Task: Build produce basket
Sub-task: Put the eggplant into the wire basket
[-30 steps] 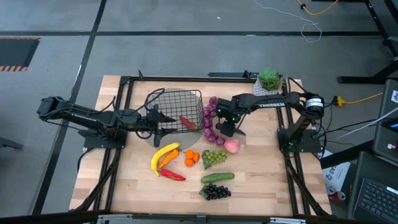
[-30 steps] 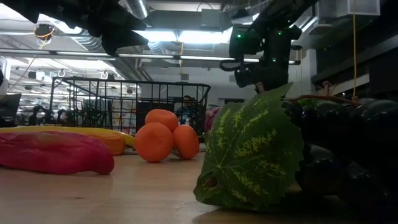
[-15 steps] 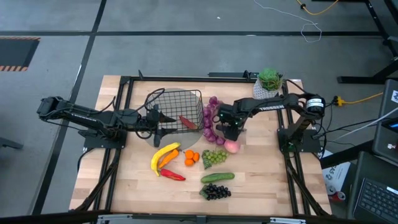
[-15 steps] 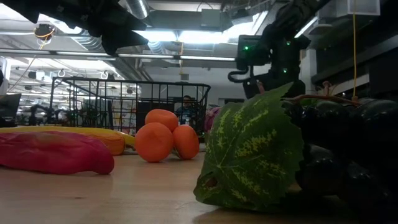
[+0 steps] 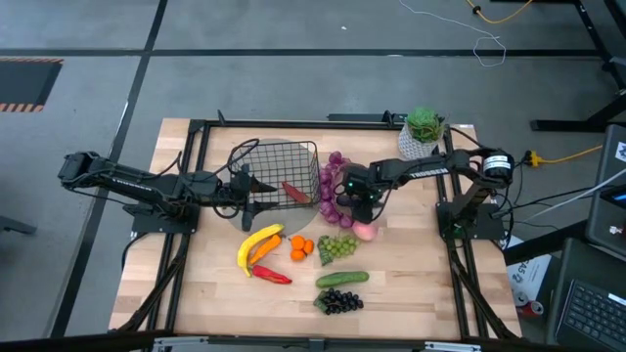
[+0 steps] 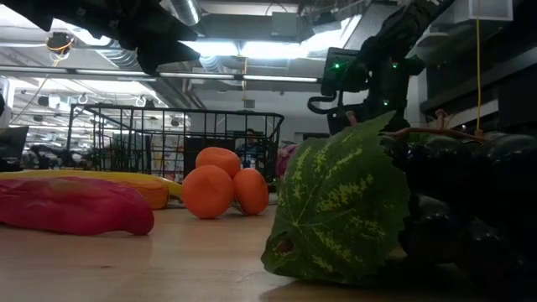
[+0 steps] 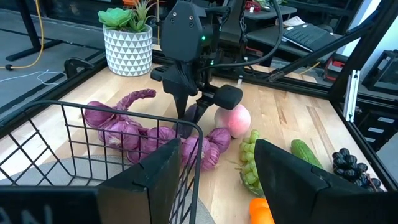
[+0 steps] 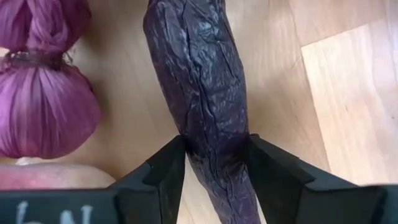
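Observation:
The black wire basket (image 5: 284,166) stands at the table's far middle with a red chilli (image 5: 293,191) inside. My left gripper (image 7: 217,180) is open at the basket's left side, its fingers on either side of a corner wire (image 7: 199,143). My right gripper (image 5: 354,203) points down beside the purple string of bulbs (image 7: 149,134) and the pink peach (image 7: 233,119), part open around a dark purple wrinkled piece (image 8: 199,81). Banana (image 5: 256,244), orange pieces (image 5: 301,246), green grapes (image 5: 337,246), cucumber (image 5: 342,280) and dark grapes (image 5: 339,302) lie on the near half. My left gripper: I cannot tell whether its fingers touch the basket's wire. My right gripper has the dark purple piece between its two fingers (image 8: 165,171), not yet closed on it, on the piece's two long sides (image 8: 205,146). The fingers come from above and lie across it. Whether it rests on the table I cannot tell.
A white pot with a green plant (image 5: 421,129) stands at the far right corner. A second red chilli (image 5: 272,275) lies near the banana. Bare wood lies along the near edge and at the near right.
My right gripper has sunk toward the table beside the string of bulbs and the peach, still pointing down. The gap between its fingers shows no change.

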